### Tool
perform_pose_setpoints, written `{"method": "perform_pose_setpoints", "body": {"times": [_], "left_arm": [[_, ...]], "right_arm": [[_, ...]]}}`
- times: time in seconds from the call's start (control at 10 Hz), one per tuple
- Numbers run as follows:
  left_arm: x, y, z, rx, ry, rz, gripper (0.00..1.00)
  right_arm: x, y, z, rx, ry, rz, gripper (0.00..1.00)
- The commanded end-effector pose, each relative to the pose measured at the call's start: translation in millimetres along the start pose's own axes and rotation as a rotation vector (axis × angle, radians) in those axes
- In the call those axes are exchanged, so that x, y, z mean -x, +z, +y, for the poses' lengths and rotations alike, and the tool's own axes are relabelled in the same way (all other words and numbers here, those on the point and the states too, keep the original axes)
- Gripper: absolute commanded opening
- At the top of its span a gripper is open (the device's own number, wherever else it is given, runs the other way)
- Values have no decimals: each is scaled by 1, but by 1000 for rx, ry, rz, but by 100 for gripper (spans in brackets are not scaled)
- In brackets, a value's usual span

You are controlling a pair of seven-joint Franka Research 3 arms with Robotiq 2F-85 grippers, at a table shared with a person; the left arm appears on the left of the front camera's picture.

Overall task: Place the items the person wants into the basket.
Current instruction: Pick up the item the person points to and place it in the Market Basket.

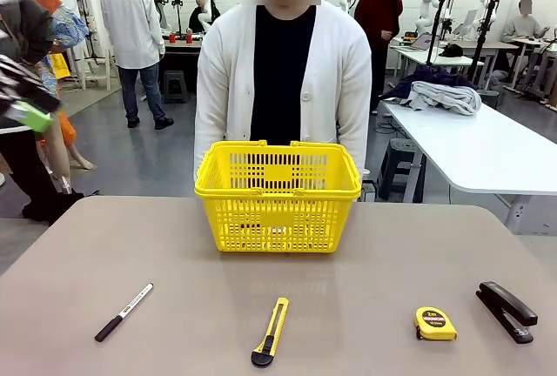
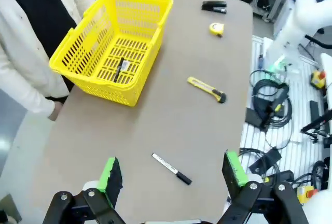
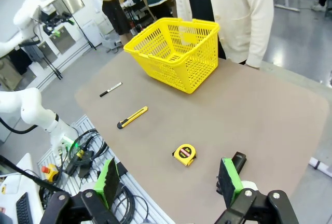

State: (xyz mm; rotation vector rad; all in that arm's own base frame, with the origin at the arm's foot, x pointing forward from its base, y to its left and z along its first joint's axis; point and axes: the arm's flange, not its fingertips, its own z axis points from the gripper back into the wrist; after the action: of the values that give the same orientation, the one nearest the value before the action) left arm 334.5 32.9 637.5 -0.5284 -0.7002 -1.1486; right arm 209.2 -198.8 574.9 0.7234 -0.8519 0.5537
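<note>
- The left gripper (image 2: 171,162) is spread wide, with nothing between its green pads (image 2: 110,175). It hangs above the near part of the table (image 2: 129,130).
- Just below it, between the two fingers in the left wrist view, lies the white pen (image 2: 171,168) with a black cap. It lies flat on the table and nothing touches it.
- The right gripper (image 3: 168,176) is also spread wide and holds nothing. It hangs over the table's edge on the robot's side.
- Near one of its fingers lies the black stapler (image 3: 237,162), partly hidden behind the pad. A little further toward the middle lies the yellow tape measure (image 3: 184,153).
- The utility knife (image 1: 271,331) lies flat at the middle of the near edge, between the white pen and the tape measure, apart from both.
- The basket (image 1: 278,224) stands upright at the far middle of the table, with its handles folded down on the rim.
- On its bottom lies a slim dark thing (image 2: 122,69). It looks like a pen, but it is too small here to be sure.
- The person (image 1: 280,71) stands just behind the basket, with arms down at the sides.
</note>
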Motion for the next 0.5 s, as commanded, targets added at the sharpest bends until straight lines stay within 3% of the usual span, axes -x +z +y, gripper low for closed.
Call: {"method": "perform_pose_setpoints", "body": {"times": [0.0, 0.4], "left_arm": [[39, 21, 15, 32, 11, -122, 100], [101, 49, 37, 20, 17, -331, 100]], "right_arm": [[-2, -1, 0, -13, 15, -22, 100], [-2, -1, 0, -13, 15, -22, 100]]}}
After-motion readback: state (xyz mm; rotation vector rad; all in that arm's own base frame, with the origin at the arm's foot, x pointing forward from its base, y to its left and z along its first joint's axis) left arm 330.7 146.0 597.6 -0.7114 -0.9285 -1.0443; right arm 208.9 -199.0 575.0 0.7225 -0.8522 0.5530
